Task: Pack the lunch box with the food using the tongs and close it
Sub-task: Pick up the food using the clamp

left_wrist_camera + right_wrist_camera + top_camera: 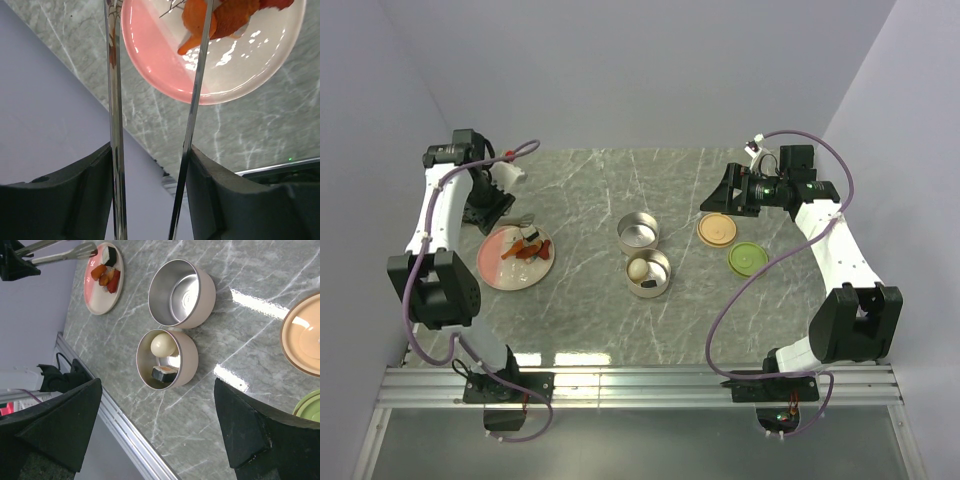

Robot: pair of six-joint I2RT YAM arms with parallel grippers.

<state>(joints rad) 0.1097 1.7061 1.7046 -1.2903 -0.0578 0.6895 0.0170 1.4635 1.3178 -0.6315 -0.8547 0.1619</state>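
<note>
While the left gripper [150, 152] is closed about halfway, its dark fingers [90, 190] press from outside on the two slim arms of the tongs [115, 120], so the tongs are held between the jaws with their arms a little apart. From the left wrist, the two silvery arms run up over the edge of the table [590, 190] and onto the pink plate [155, 60], the right-hand arm crossing in front of the orange-red chunks [230, 17]. Their tips pass out of that view. From the right wrist camera the tong ends reach the plate's far rim, close to a dark-and-white piece [110, 256]; whether they touch any food I cannot tell.

Right of the plate, near the middle of the table, the two steel tins stand upright and touching each other. The far tin [205, 290] is empty. The near tin [187, 360] holds a whitish ball [163, 345] and a small dark-and-white piece [165, 373], lying side by side on its bottom.

Further right, apart from the tins, both lids lie flat on the table: the pale orange lid [717, 230] and, just beside it towards the arm bases, the green lid [747, 259]. Neither tin is covered.

Above the far edge of the orange lid hangs the right gripper [718, 195], its jaws spread wide with nothing between them.
</note>
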